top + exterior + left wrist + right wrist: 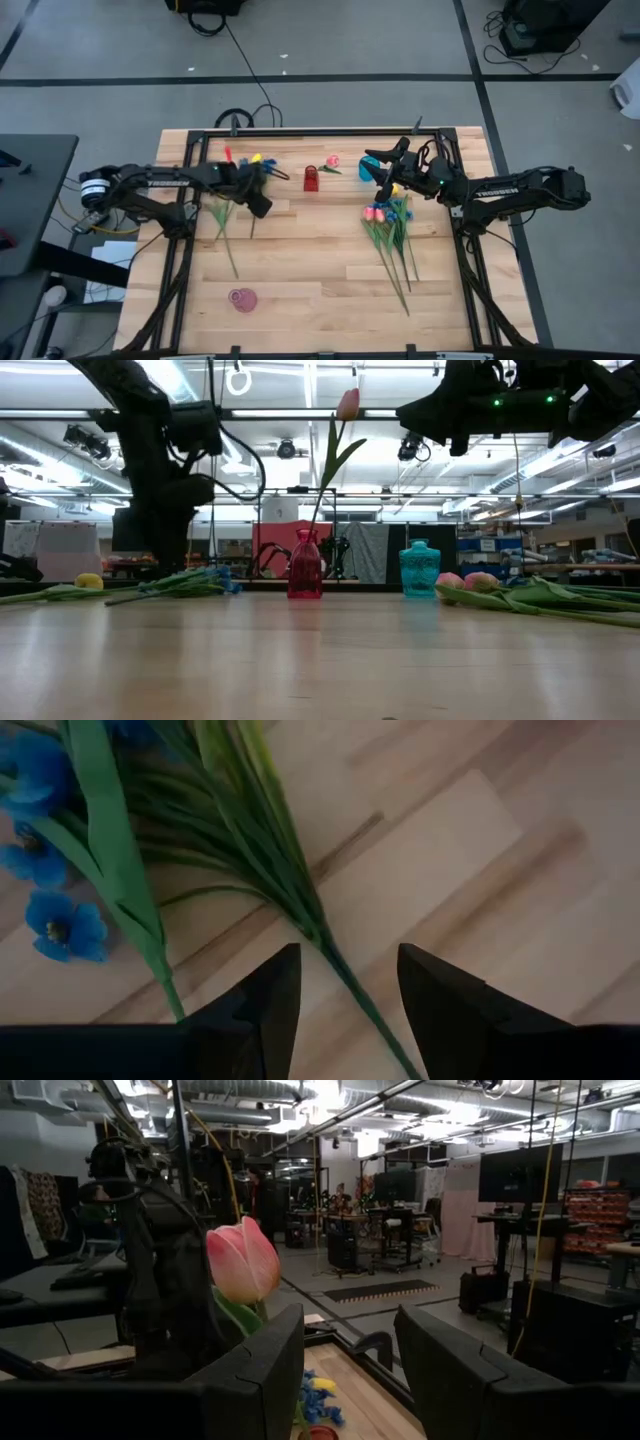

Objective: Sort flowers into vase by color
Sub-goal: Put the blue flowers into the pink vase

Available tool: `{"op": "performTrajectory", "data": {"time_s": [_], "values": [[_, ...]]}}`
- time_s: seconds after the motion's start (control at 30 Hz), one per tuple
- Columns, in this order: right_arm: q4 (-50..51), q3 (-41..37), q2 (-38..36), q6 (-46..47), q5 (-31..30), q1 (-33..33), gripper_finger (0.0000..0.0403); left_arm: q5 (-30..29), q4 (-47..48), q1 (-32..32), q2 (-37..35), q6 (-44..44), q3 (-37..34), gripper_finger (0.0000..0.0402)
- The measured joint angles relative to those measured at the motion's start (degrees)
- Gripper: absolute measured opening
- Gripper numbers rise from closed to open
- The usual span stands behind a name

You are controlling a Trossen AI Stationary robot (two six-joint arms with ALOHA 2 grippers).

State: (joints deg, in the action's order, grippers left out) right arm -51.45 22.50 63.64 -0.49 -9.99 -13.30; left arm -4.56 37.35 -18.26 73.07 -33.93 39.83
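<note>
On the table's left lies a bunch of flowers [222, 215]; its yellow and blue heads [255, 160] point to the far edge. My left gripper [262, 206] points down over their stems, open. One green stem [345, 982] runs between its fingers [270, 995] on the wood, apart from them, with blue blossoms [55, 920] beside. A pink tulip [347, 405] stands with its stem in a red vase [305, 575]. My right gripper [382, 186] hangs open and level above a second pile of flowers [392, 225], with nothing between its fingers [265, 1370].
A teal vase [420, 568] stands at the far side, right of the red vase. A pink glass vase [243, 299] stands nearer the front edge. Bare wood lies between the two flower piles and toward the front. A black frame [320, 130] borders the table.
</note>
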Motion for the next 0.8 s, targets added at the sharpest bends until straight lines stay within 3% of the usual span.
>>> {"op": "performTrajectory", "data": {"time_s": [0.57, 0.67, 0.8], "values": [[0.2, 0.0, 0.0, -0.1, -0.6, 0.0, 0.0172, -3.3, -4.0, 0.0, 11.9, 5.5, 0.1, 0.0167], [0.2, 0.0, 0.0, -0.2, -0.6, 0.0, 0.0172, -3.3, -4.0, 0.0, 12.7, 6.8, 0.3, 0.0138], [0.4, 0.0, 0.0, -0.7, -0.7, 0.0, 0.0172, -4.1, -3.8, 0.0, 12.0, 8.1, 0.2, 0.0054]]}}
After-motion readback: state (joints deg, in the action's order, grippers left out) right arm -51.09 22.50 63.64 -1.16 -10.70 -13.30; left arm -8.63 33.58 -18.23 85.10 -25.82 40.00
